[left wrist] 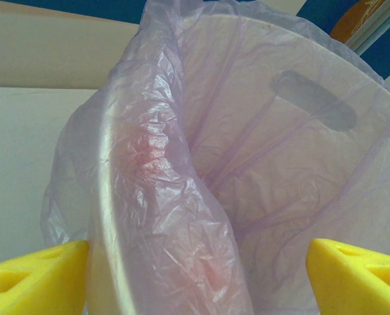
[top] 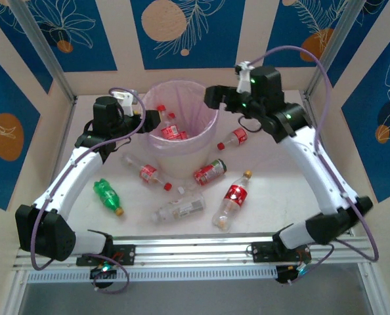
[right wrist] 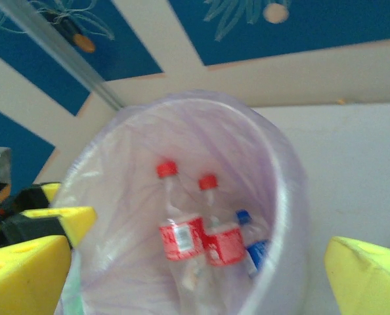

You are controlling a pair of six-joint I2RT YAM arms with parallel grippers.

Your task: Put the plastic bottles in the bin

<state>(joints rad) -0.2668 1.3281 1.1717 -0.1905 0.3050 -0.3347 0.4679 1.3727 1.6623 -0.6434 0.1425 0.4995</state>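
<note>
Room: blue wall panels w/ orange discs + pale leaf sketches, cream bands between, alu posts at the corners. Surface: white table [top: 280,190], alu rail along its near edge.

Bin [top: 182,147] stands far-centre on the table, pink-lilac bag [left wrist: 162,197] folded over the rim.

Top cam gives you the loose count: 6 bottles lying on the table.
- green bottle [top: 108,195], left
- clear red-label bottle [top: 146,172], just beside the bin's foot
- red-wrapped bottle [top: 210,172], centre
- red-cap bottle [top: 235,138], right of the bin
- yellow-cap bottle [top: 233,195]
- pale-label bottle [top: 179,208], nearest the arm bases

Right wrist cam looks down inside the bin: you count 3 in there, a red-labelled pair [right wrist: 182,239] w/ red caps and a blue-cap bottle [right wrist: 255,249]. From the top cam you get 2 red caps; the blue one, can't tell.

Left wrist cam, close on the rim: crumpled bag, dark handle slot [left wrist: 313,100] showing thru it.

Left gripper [top: 153,121] sits at the bin's left rim. Its yellow fingers [left wrist: 37,279] are spread wide, rim running between them, pinching nothing. Right gripper [top: 211,98] is at the bin's right rim, spread wide, empty.
</note>
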